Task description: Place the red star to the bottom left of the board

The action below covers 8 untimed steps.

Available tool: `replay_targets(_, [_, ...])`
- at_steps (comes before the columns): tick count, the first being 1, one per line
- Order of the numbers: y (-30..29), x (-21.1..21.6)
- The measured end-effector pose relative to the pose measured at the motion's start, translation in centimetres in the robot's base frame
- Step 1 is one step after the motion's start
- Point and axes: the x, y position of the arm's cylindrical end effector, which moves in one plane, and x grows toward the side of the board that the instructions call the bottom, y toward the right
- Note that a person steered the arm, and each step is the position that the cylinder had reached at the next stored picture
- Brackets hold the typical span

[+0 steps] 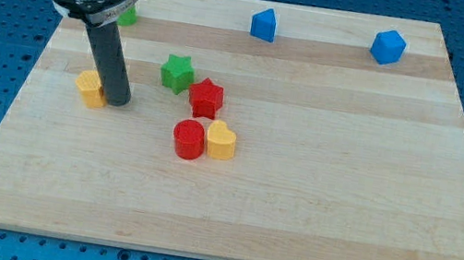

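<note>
- Camera view: we are resting my tip (119,101) beside the yellow block (89,87), holding nothing.
- We are leaving the red star (206,98) mid-board; the whole push remains.

Green star (177,73), red cylinder (188,139) touching yellow heart (222,141), two blue blocks (264,25).

A single camera looks down at an angle from beyond the near long edge of the pale wooden board (293,214), close enough that it nearly fills the view.
</note>
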Motion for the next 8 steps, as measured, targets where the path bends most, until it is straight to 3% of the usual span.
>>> replay_targets(2, [4.1, 0.0])
replay_targets(4, [4.3, -0.3])
replay_targets(8, [11.7, -5.6])
